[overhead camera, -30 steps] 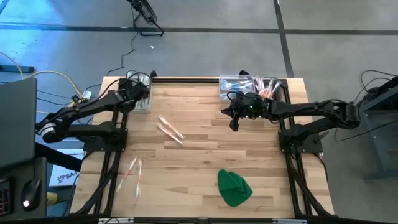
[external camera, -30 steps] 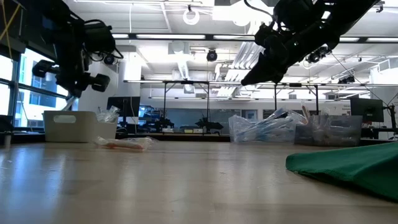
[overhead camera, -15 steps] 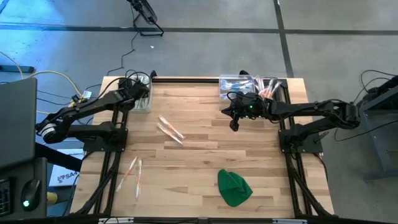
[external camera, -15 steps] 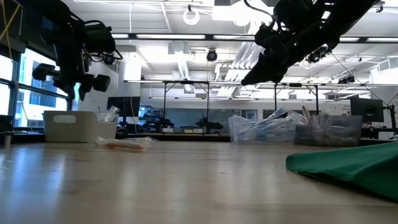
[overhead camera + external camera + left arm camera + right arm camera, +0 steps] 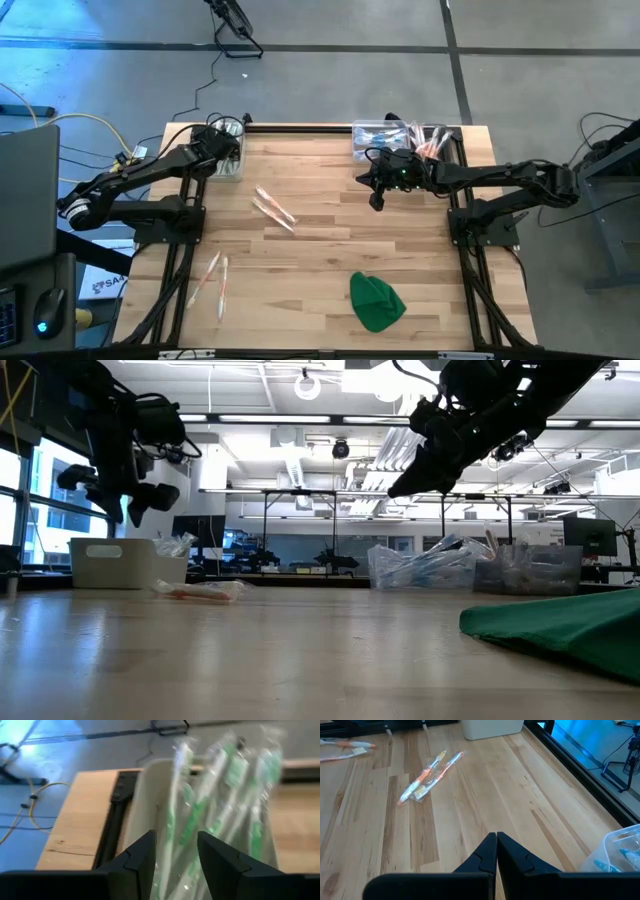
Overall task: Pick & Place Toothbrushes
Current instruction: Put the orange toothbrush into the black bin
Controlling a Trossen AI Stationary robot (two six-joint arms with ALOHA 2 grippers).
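The left gripper point(image 5: 172, 855), fingers apart, hovers over a white bin point(image 5: 229, 165) holding at least three green toothbrushes point(image 5: 227, 795). Two orange pairs point(image 5: 273, 208) point(image 5: 211, 280) lie on the counter point(image 5: 320, 250). The right gripper point(image 5: 496, 851), fingers together, hangs empty.

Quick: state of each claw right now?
Left claw: open, empty, over the white bin of toothbrushes.
Right claw: shut, empty.

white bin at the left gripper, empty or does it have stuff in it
Not empty: the white plastic bin holds several wrapped green toothbrushes lying lengthwise.
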